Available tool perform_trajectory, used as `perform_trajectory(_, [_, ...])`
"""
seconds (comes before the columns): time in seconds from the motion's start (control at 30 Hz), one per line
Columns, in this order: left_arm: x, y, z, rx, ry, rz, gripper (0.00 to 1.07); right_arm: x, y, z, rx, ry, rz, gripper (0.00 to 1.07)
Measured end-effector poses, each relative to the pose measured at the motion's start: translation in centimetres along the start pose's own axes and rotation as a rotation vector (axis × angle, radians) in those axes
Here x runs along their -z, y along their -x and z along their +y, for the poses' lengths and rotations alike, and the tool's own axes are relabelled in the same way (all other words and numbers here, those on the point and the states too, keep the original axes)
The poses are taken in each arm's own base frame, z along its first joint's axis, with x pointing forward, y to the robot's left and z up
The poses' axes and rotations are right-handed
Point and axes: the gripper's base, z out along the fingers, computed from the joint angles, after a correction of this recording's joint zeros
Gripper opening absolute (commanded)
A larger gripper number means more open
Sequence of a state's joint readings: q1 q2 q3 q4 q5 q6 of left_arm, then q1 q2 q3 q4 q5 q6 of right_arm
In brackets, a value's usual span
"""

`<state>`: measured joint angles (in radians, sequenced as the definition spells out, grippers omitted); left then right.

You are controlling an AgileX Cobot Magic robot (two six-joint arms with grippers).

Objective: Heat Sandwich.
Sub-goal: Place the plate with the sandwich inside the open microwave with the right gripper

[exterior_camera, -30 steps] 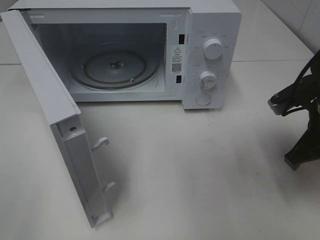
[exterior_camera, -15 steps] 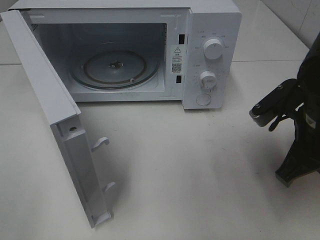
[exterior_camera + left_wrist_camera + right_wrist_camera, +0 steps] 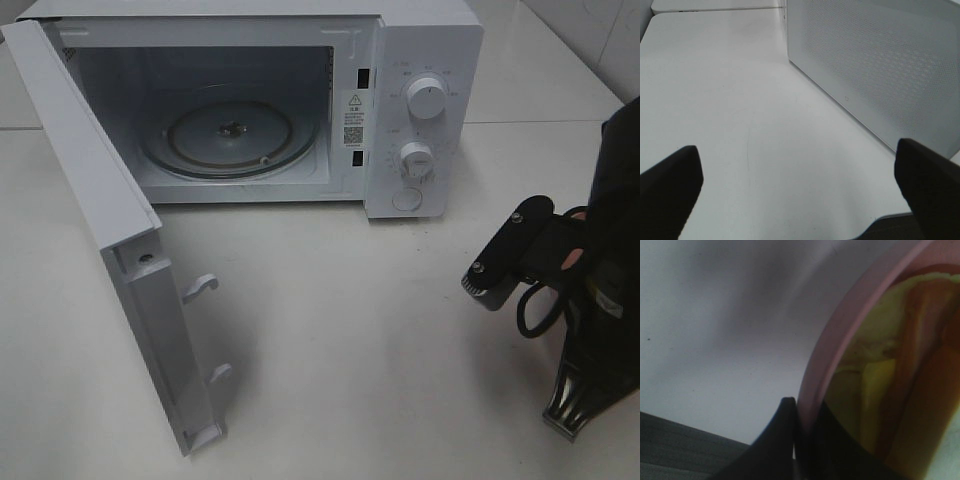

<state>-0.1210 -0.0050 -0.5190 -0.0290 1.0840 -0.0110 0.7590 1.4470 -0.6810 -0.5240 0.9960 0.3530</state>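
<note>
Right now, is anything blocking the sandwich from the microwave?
Nothing visible is. The door stands wide open on the left, the turntable is bare, and only bare table lies between the opening and the right gripper, shut on the plate under the sandwich.

**White on White, One Pink Rim**

The microwave (image 3: pixel 425 40) is white all over, knobs (image 3: pixel 427 98) included, with a small black-printed label (image 3: pixel 354 115) beside the greyish cavity. Its door (image 3: pixel 880 65) carries a fine dotted grid on pale grey-white. The table (image 3: pixel 380 340) is plain off-white. The left gripper (image 3: pixel 797 150), right gripper (image 3: pixel 802 410) and right arm (image 3: pixel 612 230) are black. The plate (image 3: pixel 840 335) is pink. The sandwich (image 3: pixel 900 375) shows yellow, pale green and orange-brown bands.
</note>
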Motion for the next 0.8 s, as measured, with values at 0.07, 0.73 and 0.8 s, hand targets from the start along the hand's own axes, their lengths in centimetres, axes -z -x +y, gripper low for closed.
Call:
perform_trajectory(0.07, [0.0, 0.0, 0.0, 0.0, 0.0, 0.0, 1.0, 0.6, -0.3, 0.4, 0.019, -0.001, -0.033, 0.0])
perform_trajectory(0.73, [0.0, 0.0, 0.0, 0.0, 0.0, 0.0, 1.0, 4.1, -1.9, 3.5, 0.405, -0.017, -0.257, 0.0])
perform_trajectory(0.8, [0.0, 0.0, 0.0, 0.0, 0.0, 0.0, 1.0, 4.2, -1.8, 3.6, 0.439, -0.017, -0.272, 0.0])
